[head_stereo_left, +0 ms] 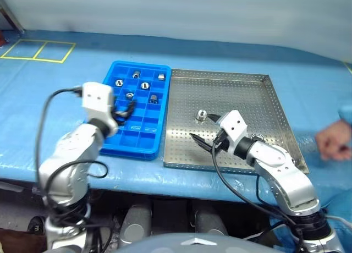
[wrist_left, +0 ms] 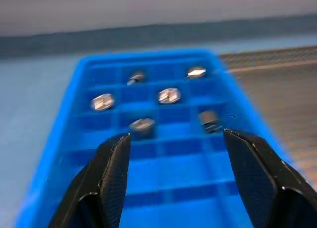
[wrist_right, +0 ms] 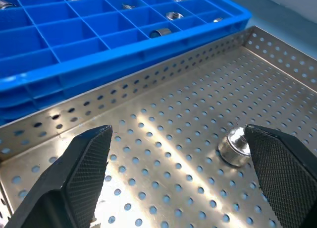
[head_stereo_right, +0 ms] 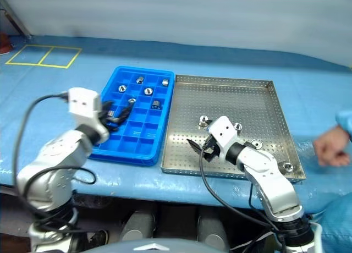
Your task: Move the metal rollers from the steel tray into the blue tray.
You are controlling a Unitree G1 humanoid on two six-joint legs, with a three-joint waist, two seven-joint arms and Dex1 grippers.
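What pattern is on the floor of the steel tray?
The steel tray has a shiny silver floor perforated with a regular grid of small round holes, clearest in the right wrist view.

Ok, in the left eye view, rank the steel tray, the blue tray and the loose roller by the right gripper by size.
1. Steel tray, largest.
2. Blue tray, clearly narrower.
3. Roller, tiny beside either tray.

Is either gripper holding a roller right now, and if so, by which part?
No. The left gripper is open over the blue tray with nothing between its fingers, and the right gripper is open above the steel tray, beside a roller.
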